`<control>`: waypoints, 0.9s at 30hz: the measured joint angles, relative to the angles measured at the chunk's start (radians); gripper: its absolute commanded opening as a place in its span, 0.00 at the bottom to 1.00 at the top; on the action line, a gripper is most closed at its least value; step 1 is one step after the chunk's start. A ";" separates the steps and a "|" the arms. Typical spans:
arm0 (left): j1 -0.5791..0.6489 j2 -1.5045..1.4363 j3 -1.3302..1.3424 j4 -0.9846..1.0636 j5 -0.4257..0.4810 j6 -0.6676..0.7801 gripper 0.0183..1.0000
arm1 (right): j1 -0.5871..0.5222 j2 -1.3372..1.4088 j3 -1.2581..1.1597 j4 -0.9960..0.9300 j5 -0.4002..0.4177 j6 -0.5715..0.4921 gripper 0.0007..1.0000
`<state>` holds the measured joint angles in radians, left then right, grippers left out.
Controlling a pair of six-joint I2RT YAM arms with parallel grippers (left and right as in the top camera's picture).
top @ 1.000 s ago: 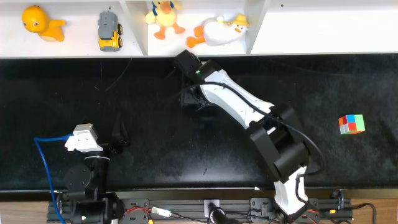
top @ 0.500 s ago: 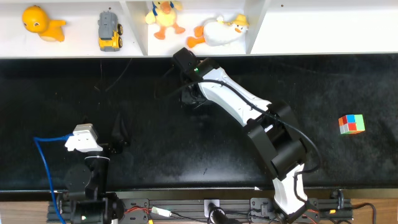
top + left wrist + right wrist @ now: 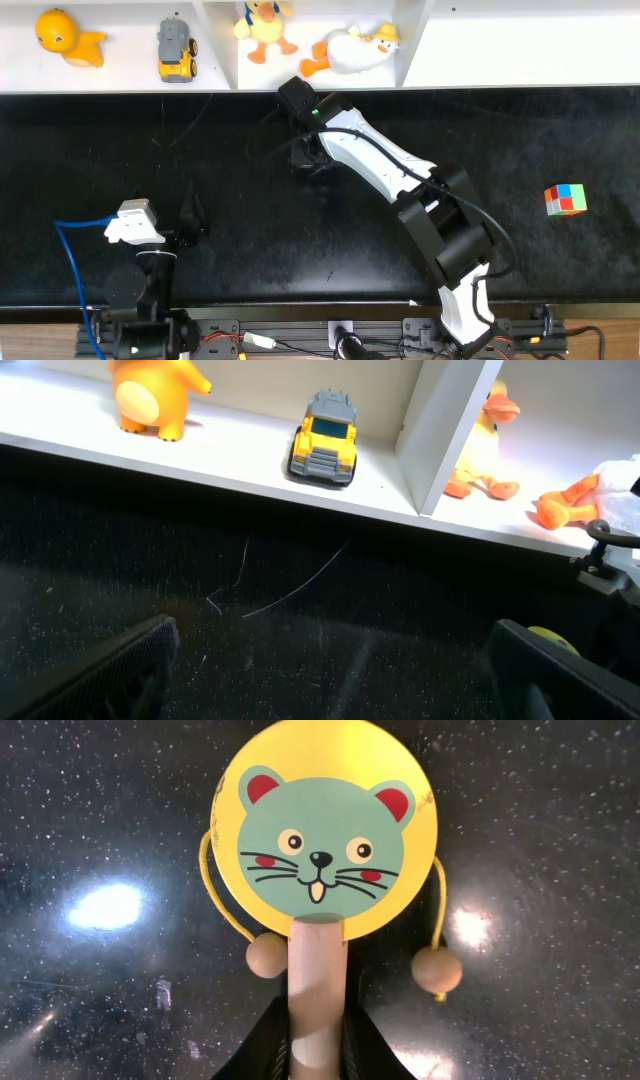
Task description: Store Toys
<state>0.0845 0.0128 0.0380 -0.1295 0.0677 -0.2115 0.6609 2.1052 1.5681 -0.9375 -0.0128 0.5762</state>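
A drum rattle with a yellow disc, a teal cat face and two wooden beads on strings lies on the black mat. My right gripper is shut on its wooden handle. From above, the right gripper is out near the white shelf, below the middle compartment. In the left wrist view a yellow edge of the rattle peeks out by that arm. My left gripper is held up on the left, its fingers spread wide around nothing.
On the shelf sit an orange toy figure, a yellow truck, a yellow duck plush and a white goose plush. A colour cube lies on the mat at the right. The shelf's rightmost compartment is bare.
My right gripper has shifted a little left with the rattle in it. The left arm has stayed still.
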 measured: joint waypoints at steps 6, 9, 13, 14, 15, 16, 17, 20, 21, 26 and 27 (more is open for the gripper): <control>0.000 0.000 0.000 0.000 0.000 0.000 1.00 | 0.000 0.003 0.012 -0.032 -0.056 0.000 0.04; 0.000 0.000 0.000 0.000 0.000 0.000 1.00 | 0.000 0.011 0.042 -0.135 -0.087 -0.001 0.05; 0.000 0.000 0.000 0.000 0.000 0.000 1.00 | 0.001 0.001 0.120 -0.338 -0.093 0.013 0.04; 0.000 0.000 0.000 0.000 0.000 0.000 1.00 | 0.002 -0.016 0.134 -0.372 -0.088 0.026 0.05; 0.000 0.000 0.000 0.000 0.000 0.000 1.00 | 0.003 -0.038 0.141 -0.399 -0.082 0.036 0.05; 0.000 0.000 0.000 0.000 0.000 0.000 1.00 | 0.007 -0.076 0.144 -0.439 -0.068 0.056 0.05; 0.000 0.000 0.000 0.000 0.000 0.000 1.00 | 0.011 -0.119 0.146 -0.484 -0.054 0.079 0.05; 0.000 0.000 0.000 0.000 0.000 0.000 1.00 | 0.035 -0.280 0.151 -0.629 0.000 0.166 0.04; 0.000 0.000 0.000 0.000 0.000 0.000 1.00 | 0.047 -0.339 0.154 -0.674 0.027 0.196 0.04; 0.000 0.000 0.000 0.000 0.000 0.000 1.00 | 0.112 -0.616 0.125 -0.747 0.173 0.306 0.04; 0.000 0.000 0.000 0.000 0.000 0.000 1.00 | 0.116 -0.671 0.089 -0.748 0.197 0.317 0.04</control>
<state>0.0845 0.0128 0.0380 -0.1295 0.0677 -0.2115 0.7765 1.4342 1.6566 -1.6852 0.1844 0.8936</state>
